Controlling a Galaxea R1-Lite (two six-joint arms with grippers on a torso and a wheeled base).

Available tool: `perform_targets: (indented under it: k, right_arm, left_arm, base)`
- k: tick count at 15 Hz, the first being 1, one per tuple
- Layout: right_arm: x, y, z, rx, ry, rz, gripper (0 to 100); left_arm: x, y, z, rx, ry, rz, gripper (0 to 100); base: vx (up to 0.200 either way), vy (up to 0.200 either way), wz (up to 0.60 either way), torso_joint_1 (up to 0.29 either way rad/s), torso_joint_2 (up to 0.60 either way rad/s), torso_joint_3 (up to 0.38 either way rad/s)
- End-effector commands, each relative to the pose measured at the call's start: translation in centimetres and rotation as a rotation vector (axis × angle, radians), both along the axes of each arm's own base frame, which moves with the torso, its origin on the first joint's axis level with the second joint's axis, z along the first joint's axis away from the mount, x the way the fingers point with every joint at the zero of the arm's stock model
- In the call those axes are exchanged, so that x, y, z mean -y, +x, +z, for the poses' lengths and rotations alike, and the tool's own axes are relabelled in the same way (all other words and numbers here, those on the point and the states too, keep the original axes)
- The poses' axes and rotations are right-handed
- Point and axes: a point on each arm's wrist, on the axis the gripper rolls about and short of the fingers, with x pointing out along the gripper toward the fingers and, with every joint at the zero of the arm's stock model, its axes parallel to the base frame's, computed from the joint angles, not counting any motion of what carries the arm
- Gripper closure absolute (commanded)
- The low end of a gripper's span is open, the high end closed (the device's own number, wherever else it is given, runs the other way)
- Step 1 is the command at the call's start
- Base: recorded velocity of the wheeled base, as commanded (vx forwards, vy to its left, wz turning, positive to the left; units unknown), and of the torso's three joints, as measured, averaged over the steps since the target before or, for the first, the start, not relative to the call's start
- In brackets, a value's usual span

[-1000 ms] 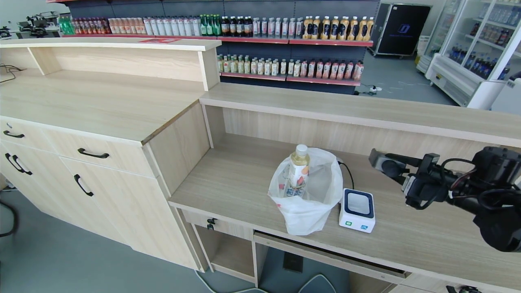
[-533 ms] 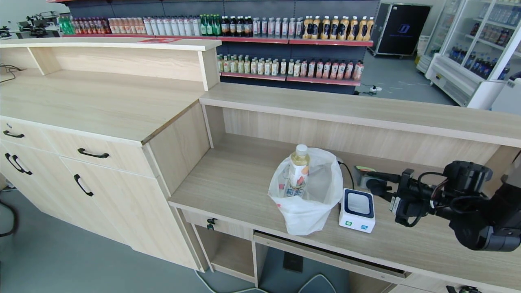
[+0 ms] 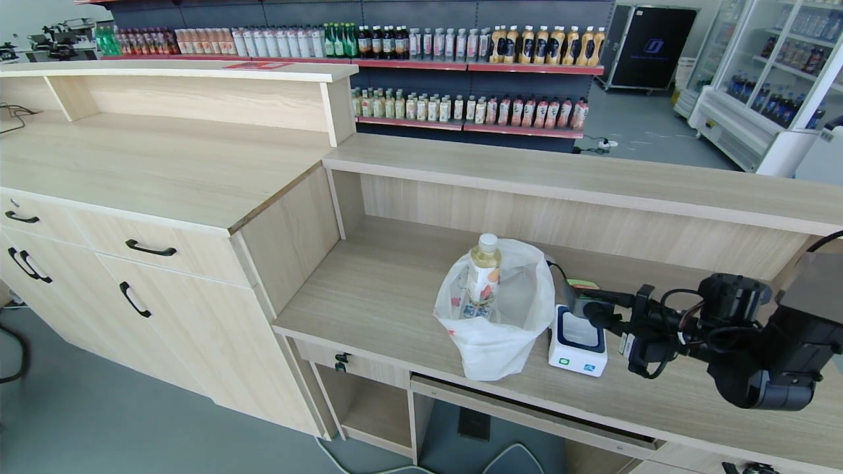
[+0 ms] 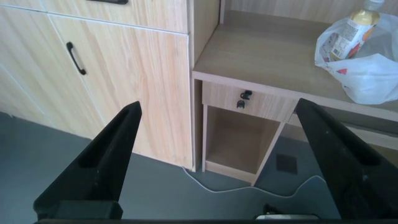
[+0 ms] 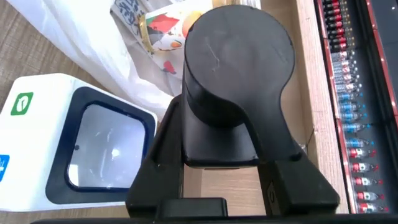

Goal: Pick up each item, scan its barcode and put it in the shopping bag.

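One bottle (image 3: 485, 273) already stands in the shopping bag (image 3: 500, 345) near the front edge of the bench (image 3: 388, 289), so that item looks finished. The right pincer (image 3: 593, 306) is clamped on a small dark item (image 3: 577, 297) just over the scanner (image 3: 571, 352) beside the bag. I judge scanning is in hand and bagging is left; the left pincer (image 4: 217, 106) hangs wide, off the bench's front.

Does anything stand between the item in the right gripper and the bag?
Nothing visible does. The item, held by the right gripper, is over the scanner, beside the open bag. A bottle stands in the bag's left side.
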Motion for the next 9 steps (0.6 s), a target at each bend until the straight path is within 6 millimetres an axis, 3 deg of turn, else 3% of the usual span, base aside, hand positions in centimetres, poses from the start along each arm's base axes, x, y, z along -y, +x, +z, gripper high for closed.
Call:
perform_targets:
  k: [1, 9]
  right_arm:
    - [0.0, 0.5, -1.3, -0.02, 0.003, 0.003, 100]
    - [-0.7, 1.0, -3.0, -0.047, 0.006, 0.023, 100]
  left_arm:
    - [0.0, 0.0, 0.0, 0.0, 0.0, 0.0, 0]
    - [0.0, 0.0, 0.0, 0.0, 0.0, 0.0, 0]
  base:
    - [0.0, 0.0, 0.0, 0.0, 0.0, 0.0]
    - [0.0, 0.0, 0.0, 0.0, 0.0, 0.0]
